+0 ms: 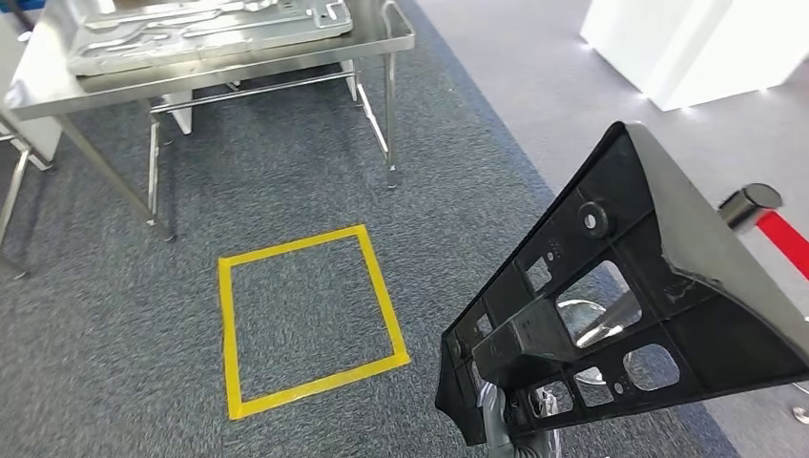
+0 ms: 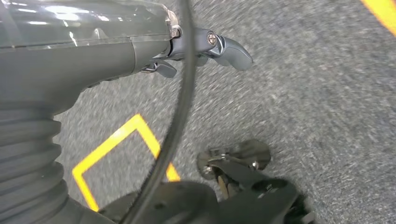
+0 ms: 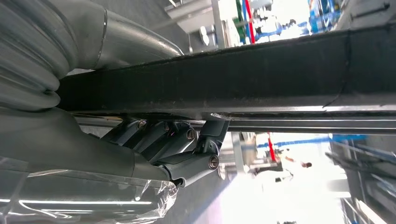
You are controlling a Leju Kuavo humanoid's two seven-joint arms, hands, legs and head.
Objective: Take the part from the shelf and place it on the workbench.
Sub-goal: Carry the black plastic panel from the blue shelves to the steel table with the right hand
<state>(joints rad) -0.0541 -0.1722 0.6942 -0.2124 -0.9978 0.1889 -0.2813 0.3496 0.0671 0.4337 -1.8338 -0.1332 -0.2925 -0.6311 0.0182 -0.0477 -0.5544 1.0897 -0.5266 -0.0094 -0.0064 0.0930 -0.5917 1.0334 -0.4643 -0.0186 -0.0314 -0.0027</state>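
I have the black ribbed plastic part carried low on my right side, tilted, with my right hand beneath it and its fingers clamped against the part's underside edge. My left hand hangs over the grey carpet holding nothing, its fingers loosely apart. I judge this the carry step: the steel desk with its metal panel lies well ahead beyond the yellow floor square, so next I must walk to it and set the part down level.
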